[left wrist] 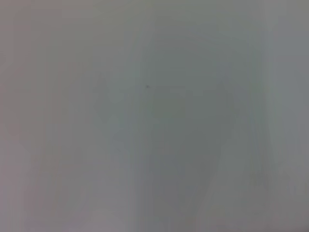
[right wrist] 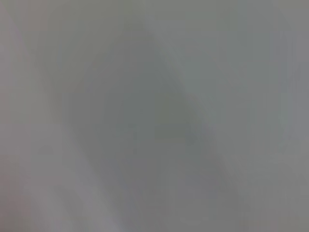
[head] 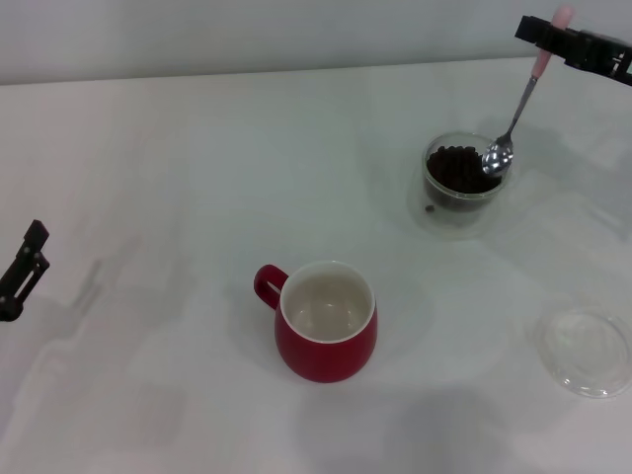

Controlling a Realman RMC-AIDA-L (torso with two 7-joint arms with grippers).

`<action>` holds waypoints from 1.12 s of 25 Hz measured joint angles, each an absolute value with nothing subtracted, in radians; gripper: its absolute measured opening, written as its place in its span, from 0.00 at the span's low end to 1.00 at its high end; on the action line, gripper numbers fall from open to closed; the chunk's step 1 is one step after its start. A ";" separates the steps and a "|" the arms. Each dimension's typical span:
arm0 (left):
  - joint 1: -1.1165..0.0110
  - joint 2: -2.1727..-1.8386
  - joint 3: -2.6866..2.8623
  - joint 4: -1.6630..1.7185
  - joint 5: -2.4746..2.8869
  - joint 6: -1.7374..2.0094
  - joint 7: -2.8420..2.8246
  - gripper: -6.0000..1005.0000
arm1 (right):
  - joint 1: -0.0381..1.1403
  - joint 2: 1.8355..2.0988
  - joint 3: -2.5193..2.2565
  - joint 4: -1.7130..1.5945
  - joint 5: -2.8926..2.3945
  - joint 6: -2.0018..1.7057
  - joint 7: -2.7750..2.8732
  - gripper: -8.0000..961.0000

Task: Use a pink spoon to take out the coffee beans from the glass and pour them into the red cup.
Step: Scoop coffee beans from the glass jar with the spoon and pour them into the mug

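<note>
In the head view my right gripper at the top right is shut on the pale pink handle of the pink spoon. The spoon hangs tilted, its silver bowl at the right rim of the glass, just over the coffee beans that fill it. One loose bean lies beside the glass's left side. The red cup stands near the middle front, white inside showing no beans, handle to its left. My left gripper is parked at the left edge. Both wrist views show only blank grey.
A flat clear round dish lies at the front right, near the table's right edge. The white table spreads between the cup and the glass. A pale wall runs along the back.
</note>
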State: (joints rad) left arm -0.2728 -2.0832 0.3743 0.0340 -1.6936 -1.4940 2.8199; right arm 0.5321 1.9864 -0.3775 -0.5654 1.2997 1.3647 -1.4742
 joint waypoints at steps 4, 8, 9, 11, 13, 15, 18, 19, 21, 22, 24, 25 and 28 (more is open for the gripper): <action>-0.273 -2.082 0.374 0.034 -1.704 -1.493 2.820 0.76 | 0.533 1.998 -0.381 -0.561 1.317 1.330 -1.509 0.16; -0.280 -2.082 0.374 0.034 -1.706 -1.491 2.823 0.75 | 0.541 2.007 -0.386 -0.529 1.348 1.301 -1.569 0.16; -0.283 -2.082 0.374 0.034 -1.706 -1.490 2.823 0.75 | 0.541 2.007 -0.386 -0.529 1.348 1.301 -1.569 0.16; -0.286 -2.082 0.374 0.034 -1.706 -1.488 2.823 0.75 | 0.547 2.007 -0.388 -0.518 1.349 1.283 -1.596 0.16; -0.290 -2.082 0.374 0.034 -1.711 -1.483 2.823 0.75 | 0.549 2.007 -0.393 -0.512 1.350 1.266 -1.616 0.16; -0.292 -2.082 0.374 0.034 -1.717 -1.482 2.822 0.75 | 0.554 2.008 -0.400 -0.499 1.355 1.248 -1.644 0.16; -0.292 -2.083 0.374 0.034 -1.720 -1.481 2.822 0.75 | 0.565 2.009 -0.401 -0.481 1.359 1.218 -1.685 0.16; -0.292 -2.083 0.374 0.034 -1.720 -1.480 2.822 0.75 | 0.568 2.009 -0.401 -0.479 1.359 1.209 -1.701 0.16; -0.291 -2.083 0.374 0.034 -1.720 -1.480 2.822 0.75 | 0.572 2.009 -0.401 -0.478 1.361 1.196 -1.727 0.16; -0.291 -2.083 0.374 0.034 -1.720 -1.480 2.822 0.75 | 0.574 2.009 -0.401 -0.478 1.363 1.187 -1.737 0.16; -0.291 -2.083 0.374 0.034 -1.720 -1.480 2.821 0.75 | 0.578 2.009 -0.400 -0.475 1.367 1.170 -1.751 0.16; -0.291 -2.083 0.374 0.034 -1.720 -1.479 2.821 0.75 | 0.581 2.009 -0.400 -0.471 1.370 1.164 -1.757 0.16; -0.290 -2.083 0.374 0.034 -1.722 -1.474 2.820 0.75 | 0.586 2.010 -0.400 -0.461 1.373 1.157 -1.773 0.16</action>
State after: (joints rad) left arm -0.2901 -2.0832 0.3742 0.0338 -1.7220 -1.4744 2.8203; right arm 0.5857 2.0099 -0.4002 -0.4605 1.3728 1.1571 -1.7732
